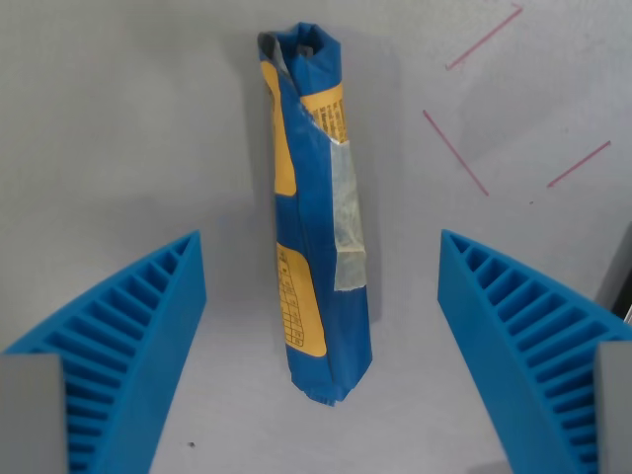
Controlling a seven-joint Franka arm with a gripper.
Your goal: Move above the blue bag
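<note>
The blue bag [318,217] lies on the grey surface as a long rolled pack with yellow label patches and a strip of clear tape. It runs from the top of the wrist view down to the lower middle. My gripper [321,259] is open and straddles it from above. One blue ribbed finger [133,336] stands at the wrist view's left of the bag, the other finger [518,331] at its right. Neither finger touches the bag, and a wide gap shows on both sides.
Thin red lines [456,153] are drawn on the grey surface at the upper right. A dark edge [624,296] shows at the far right border.
</note>
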